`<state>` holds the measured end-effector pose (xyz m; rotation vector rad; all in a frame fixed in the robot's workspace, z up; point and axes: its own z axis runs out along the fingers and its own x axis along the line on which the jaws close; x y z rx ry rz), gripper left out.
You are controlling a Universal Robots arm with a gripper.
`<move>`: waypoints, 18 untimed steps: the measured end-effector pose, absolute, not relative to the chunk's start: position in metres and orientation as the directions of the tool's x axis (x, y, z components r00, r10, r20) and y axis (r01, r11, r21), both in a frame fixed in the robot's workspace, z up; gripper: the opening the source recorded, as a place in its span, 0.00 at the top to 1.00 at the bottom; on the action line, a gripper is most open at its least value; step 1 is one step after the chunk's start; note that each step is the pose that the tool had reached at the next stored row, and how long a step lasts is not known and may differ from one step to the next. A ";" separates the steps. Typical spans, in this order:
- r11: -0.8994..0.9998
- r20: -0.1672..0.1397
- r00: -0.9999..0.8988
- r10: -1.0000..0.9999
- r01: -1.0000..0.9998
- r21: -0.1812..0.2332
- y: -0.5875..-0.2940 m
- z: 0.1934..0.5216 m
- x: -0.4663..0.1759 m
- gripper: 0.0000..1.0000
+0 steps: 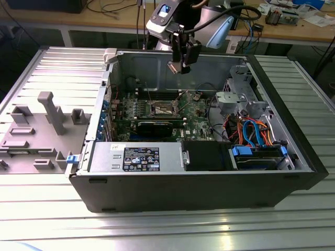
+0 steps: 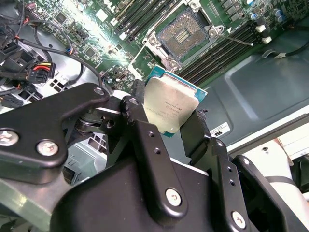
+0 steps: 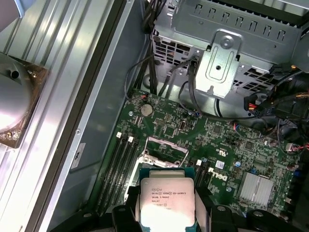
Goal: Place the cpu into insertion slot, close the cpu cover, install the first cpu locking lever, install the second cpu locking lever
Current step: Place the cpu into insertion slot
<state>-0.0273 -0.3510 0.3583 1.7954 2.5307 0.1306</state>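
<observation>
**Above the open computer case (image 1: 183,191), the cpu (image 1: 173,67) sits pinched in the gripper (image 1: 180,64)**

In the exterior view, the arm reaches in from the far side and its gripper hangs over the open case, well clear of the board below. The small teal-edged cpu is clamped at the tips, tilted rather than flat. The insertion slot (image 1: 162,108) lies below it on the green motherboard (image 1: 196,123), uncovered, with its dark centre showing. A silver power-supply box (image 1: 138,157) fills the near corner of the case.

In the second wrist view, the two black fingers (image 2: 145,130) are drawn in narrowly against opposite edges of the cpu (image 2: 171,106), whose silver-grey top faces the camera. The insertion slot (image 2: 186,34) is apart from it, with long memory slots (image 2: 222,53) just beside.

In the first wrist view, the cpu (image 3: 166,203) is held between the fingers (image 3: 120,217) and overlaps the near part of the insertion slot (image 3: 164,150).
</observation>
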 end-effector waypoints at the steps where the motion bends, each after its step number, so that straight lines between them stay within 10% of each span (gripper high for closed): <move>1: 0.327 0.019 -0.330 0.944 0.941 0.089 -0.351 0.358 -0.027 0.46; 18: 0.261 0.019 -0.264 0.964 0.961 0.089 -0.351 0.358 -0.027 0.46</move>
